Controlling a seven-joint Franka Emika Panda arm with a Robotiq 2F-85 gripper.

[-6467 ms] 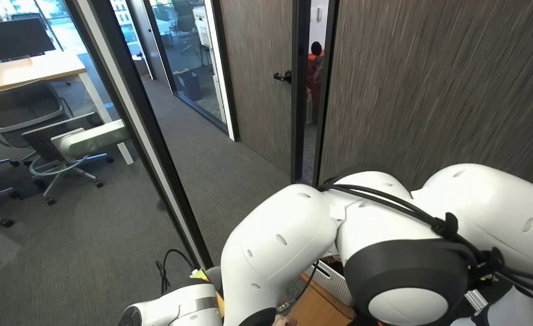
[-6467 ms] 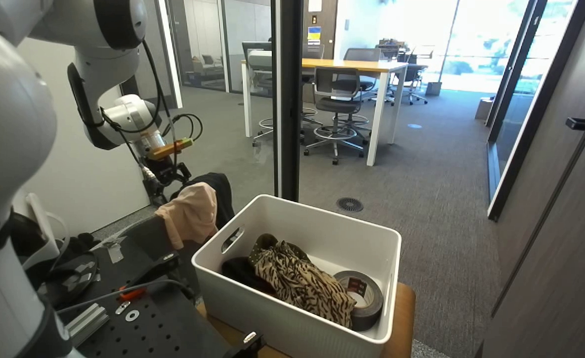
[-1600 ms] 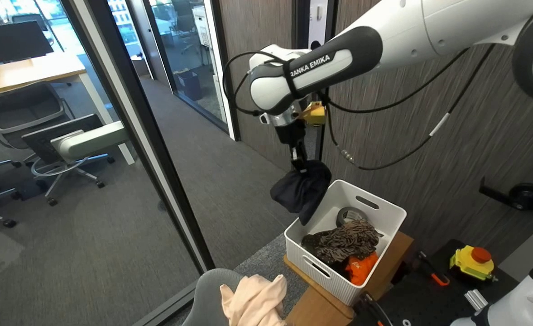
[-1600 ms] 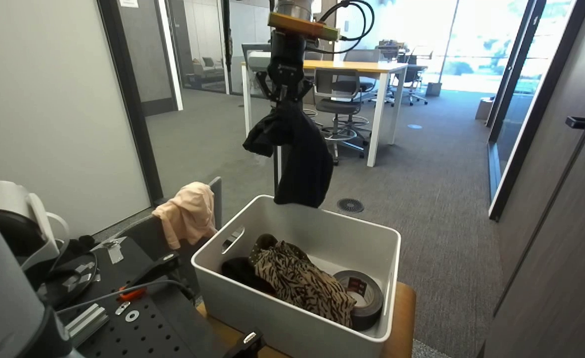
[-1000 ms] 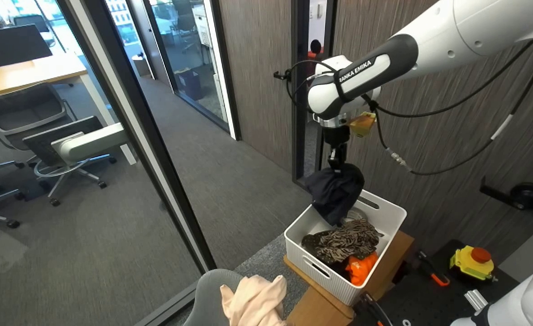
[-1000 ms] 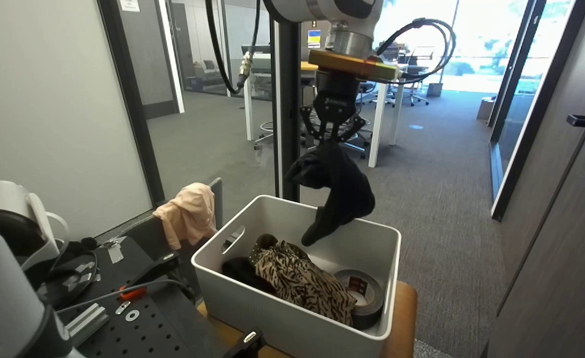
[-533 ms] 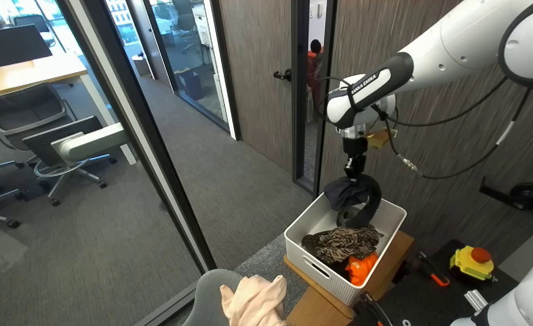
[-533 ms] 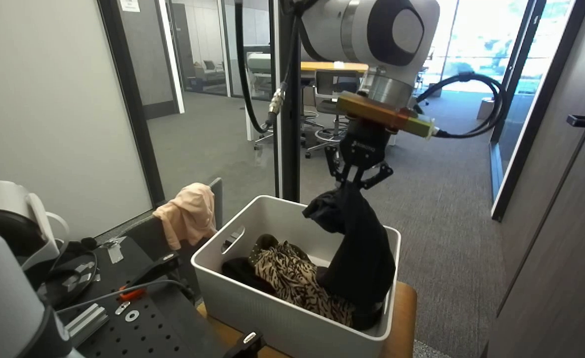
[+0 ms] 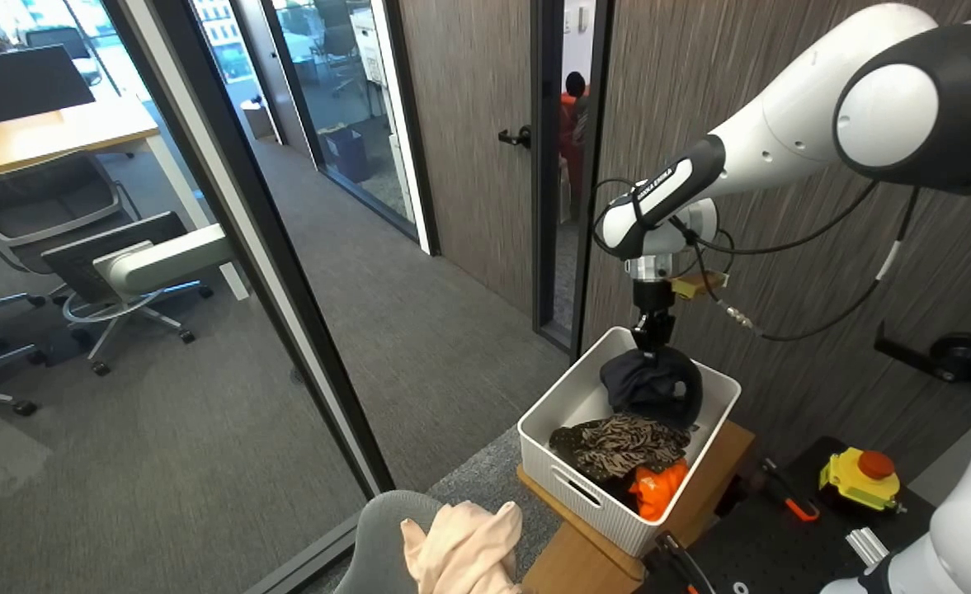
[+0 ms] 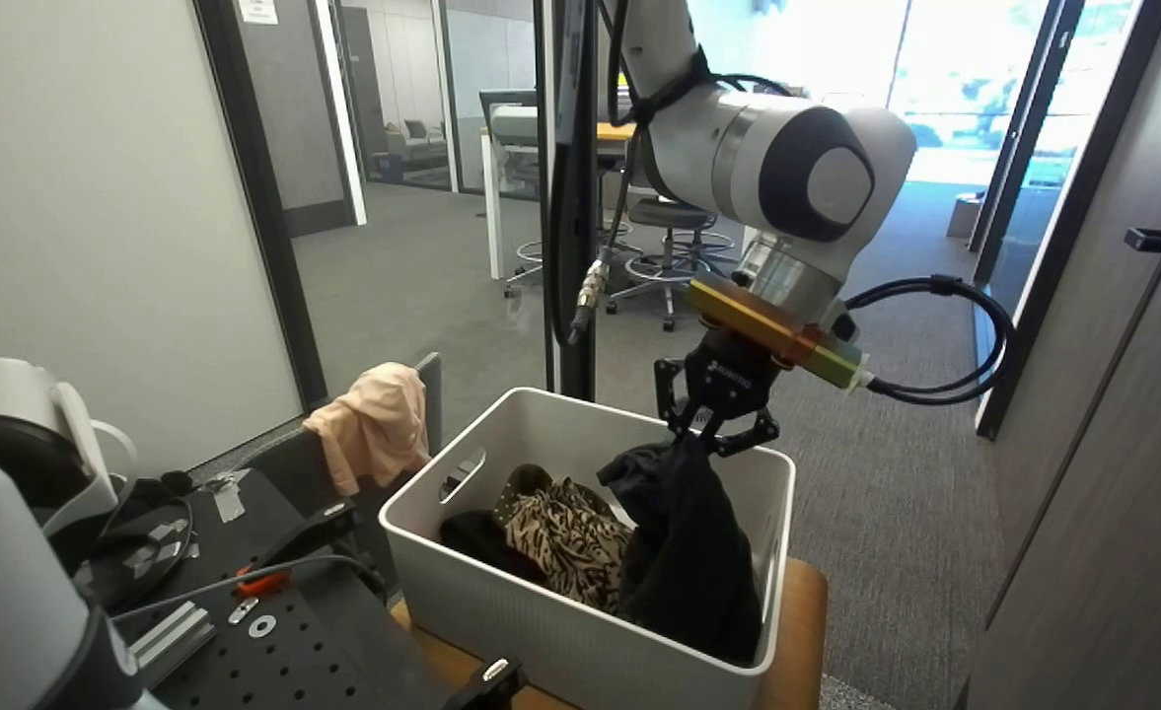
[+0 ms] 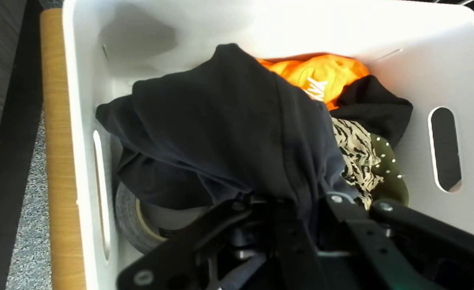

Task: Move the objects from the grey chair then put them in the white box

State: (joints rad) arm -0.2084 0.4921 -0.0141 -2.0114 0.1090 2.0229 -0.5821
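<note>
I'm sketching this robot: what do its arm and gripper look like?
The white, rounded arm has dark covers, EMIKA lettering and looped black cables. Beyond a silver collar and orange-yellow block comes a black gripper with jointed fingers and pale lettering.

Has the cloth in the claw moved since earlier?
Yes: in an exterior view, the dark cloth went right, from the grey chair into the white box.

The robot's glossy white arm (image 9: 815,99) has rounded segments, small dark dimples (image 9: 766,157) and a dark grey joint housing (image 9: 968,91) set with a white disc (image 9: 888,115). A black side panel (image 9: 706,155) carries white letters, "EMIKA" legible. Black cables (image 10: 935,398) run outside, one with a silvery metal connector (image 10: 593,283). A silver metal collar (image 10: 787,276) meets an orange-to-yellow-green block (image 10: 775,333) and the black jointed gripper (image 10: 697,432), lettered "ROBOTIQ", its screw heads (image 11: 143,277) silvery.
</note>
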